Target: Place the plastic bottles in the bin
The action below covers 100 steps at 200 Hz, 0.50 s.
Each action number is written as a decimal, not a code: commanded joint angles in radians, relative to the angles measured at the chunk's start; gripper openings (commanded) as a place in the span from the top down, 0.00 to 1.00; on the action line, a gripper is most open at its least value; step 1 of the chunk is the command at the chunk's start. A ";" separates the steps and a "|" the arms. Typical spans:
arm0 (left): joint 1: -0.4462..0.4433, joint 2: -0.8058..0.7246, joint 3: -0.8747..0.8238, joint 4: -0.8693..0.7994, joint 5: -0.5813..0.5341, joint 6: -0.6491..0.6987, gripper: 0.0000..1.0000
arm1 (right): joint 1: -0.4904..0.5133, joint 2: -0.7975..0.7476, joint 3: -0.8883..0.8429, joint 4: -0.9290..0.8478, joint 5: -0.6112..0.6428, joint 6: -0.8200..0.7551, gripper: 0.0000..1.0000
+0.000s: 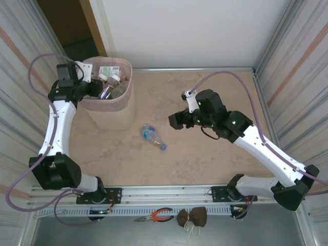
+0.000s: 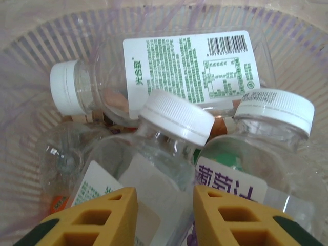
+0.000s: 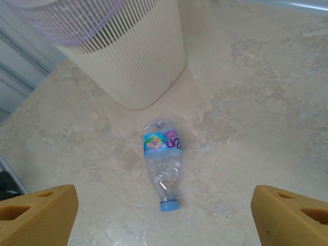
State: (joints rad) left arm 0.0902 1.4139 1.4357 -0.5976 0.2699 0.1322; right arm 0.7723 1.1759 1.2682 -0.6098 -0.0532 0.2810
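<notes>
Beige marbled tabletop (image 1: pixel 215 97), boxed in by ribbed wall panels L & R w/ a white panel at the back. The bin (image 1: pixel 110 118) stands far-left on it, pink mesh top over a cream ribbed body. It sits on the left arm's side, so that arm can reach over the rim w/o stretching.

The left gripper (image 2: pixel 165 196) hangs inside the bin's mouth, pointing down at the pile. Clear bottles w/ white caps (image 2: pixel 177 117) lie crosswise on each other, one showing a big white label (image 2: pixel 189 66) w/ green print & a barcode. The yellow fingers (image 2: pixel 125 210) stand narrow, w/ a slim gap and clear plastic showing through it. Whether they pinch that bottle or just hover over it can't be told. The position suits a drop-off: it is over the middle of the bin, not the rim, so anything let go lands on the heap.

One loose bottle (image 3: pixel 163 159) lies on its side on the table, near the bin's base but apart from it. It has a crumpled clear body, a blue-pink label, and its blue cap (image 3: pixel 169 206) points toward the near edge. The right gripper (image 1: pixel 175 121) hovers to the bottle's right, above the table, jaws spread wide & holding nothing. The wrist view puts the bottle squarely btw the two fingers and ahead of them, long axis roughly along the view. The jaws would likely close across the body, so this is prob. the next pick, needing a descent first.
</notes>
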 commanded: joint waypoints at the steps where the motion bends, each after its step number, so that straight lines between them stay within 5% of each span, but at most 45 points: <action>1: -0.002 -0.032 -0.038 -0.104 0.046 -0.051 0.64 | 0.006 0.038 0.027 -0.017 -0.015 0.007 0.14; 100: 0.000 -0.164 0.039 -0.160 0.051 -0.088 0.57 | 0.086 0.308 -0.006 -0.075 0.073 -0.098 0.21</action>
State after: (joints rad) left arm 0.0906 1.3045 1.4483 -0.7136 0.2996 0.0635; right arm 0.8246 1.4181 1.2675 -0.6556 -0.0204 0.2295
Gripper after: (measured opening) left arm 0.431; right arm 0.798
